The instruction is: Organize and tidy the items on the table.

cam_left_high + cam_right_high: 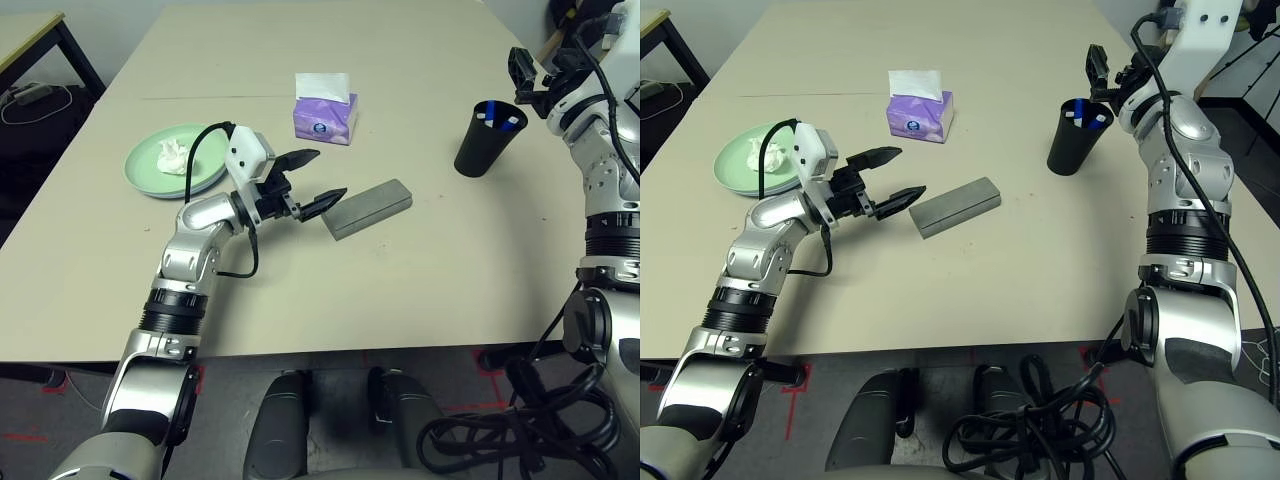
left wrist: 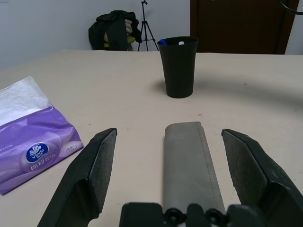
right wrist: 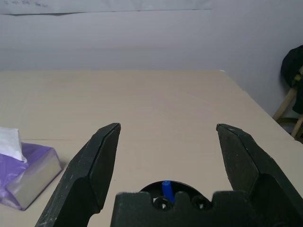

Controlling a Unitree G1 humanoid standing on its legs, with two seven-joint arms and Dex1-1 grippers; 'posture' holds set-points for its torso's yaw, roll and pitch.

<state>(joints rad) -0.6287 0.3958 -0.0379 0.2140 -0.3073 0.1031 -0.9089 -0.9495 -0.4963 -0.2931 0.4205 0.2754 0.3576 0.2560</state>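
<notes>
The grey glasses case [image 1: 368,208] lies flat near the middle of the tabletop [image 1: 420,290], its near end just in front of the left pincer [image 1: 312,183], whose fingers are spread wide and hold nothing. The step in hand seems to be taking this case. To do it well, the pincer should go forward and down until both fingers pass the narrow sides, and close across the width, not the length.

From the case, the black cup [image 1: 1077,136] stands at about 2 o'clock, with two blue-white pens [image 1: 1087,119] inside. The right pincer [image 1: 1110,75] hangs just above its rim, fully open and empty. The pale-green plate [image 1: 166,162] with the white tissue wad [image 1: 174,156] is at about 10 o'clock, and the purple tissue box [image 1: 325,116] at 12 o'clock.

The left wrist view shows the case centred between the two fingers, which the head views show less clearly. The right wrist view looks down into the cup at one pen's blue end.
</notes>
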